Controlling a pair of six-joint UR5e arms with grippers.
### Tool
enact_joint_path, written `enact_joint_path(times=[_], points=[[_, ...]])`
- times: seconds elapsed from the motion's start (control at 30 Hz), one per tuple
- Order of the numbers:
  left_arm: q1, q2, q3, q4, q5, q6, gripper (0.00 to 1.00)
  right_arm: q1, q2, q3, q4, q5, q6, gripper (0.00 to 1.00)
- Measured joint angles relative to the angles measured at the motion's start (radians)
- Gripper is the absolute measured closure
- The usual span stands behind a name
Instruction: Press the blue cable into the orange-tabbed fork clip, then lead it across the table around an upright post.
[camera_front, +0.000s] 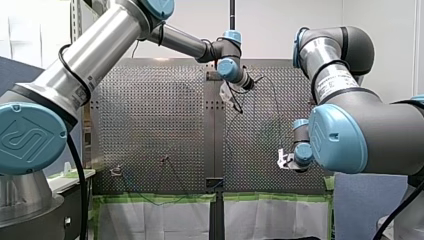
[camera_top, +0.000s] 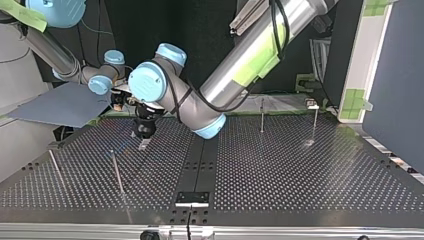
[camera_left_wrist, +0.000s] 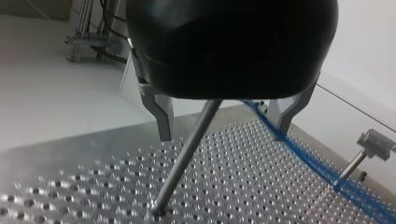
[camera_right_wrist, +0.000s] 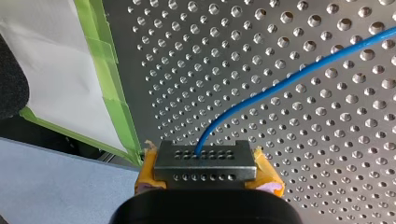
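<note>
My left gripper (camera_front: 236, 102) hangs over the upper middle of the perforated surface (camera_front: 160, 125), its arm reaching in from the left. My right gripper (camera_front: 283, 161) sits low near the surface's right edge. A thin cable (camera_front: 278, 120) arcs between them, and green tape (camera_front: 160, 198) lines the lower edge.

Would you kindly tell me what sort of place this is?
Most likely a robotics lab test bench: my left arm and my right arm reach over a perforated table fitted with an upright post, with a blue cable across it.
</note>
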Motion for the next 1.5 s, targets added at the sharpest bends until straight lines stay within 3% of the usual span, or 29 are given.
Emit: enact_joint_path(times=[0.2, 0.63, 0.8, 0.97, 1.2, 1.5], points=[[0.004, -0.035, 0.053, 0.002, -0.034, 0.009, 0.0, 0.001, -0.001, -0.002, 0.001, 0.0, -0.003, 1.0], [0.016, -0.038, 0.18, -0.079, -0.121, 0.129, 0.0, 0.007, -0.002, -0.002, 0.001, -0.001, 0.001, 1.0], [0.021, -0.039, 0.225, -0.081, -0.095, 0.139, 0.0, 0.008, -0.002, -0.002, 0.0, -0.002, 0.004, 1.0], [0.03, -0.039, 0.273, -0.054, -0.052, 0.103, 0.0, 0.008, -0.002, -0.002, -0.001, -0.005, 0.004, 1.0], [0.041, -0.04, 0.334, -0.037, -0.032, 0.063, 0.0, 0.009, -0.002, -0.002, 0.0, -0.007, 0.004, 1.0], [0.052, -0.107, 0.425, -0.039, 0.008, 0.048, 0.0, 0.014, -0.002, -0.002, 0.0, -0.007, 0.004, 1.0]])
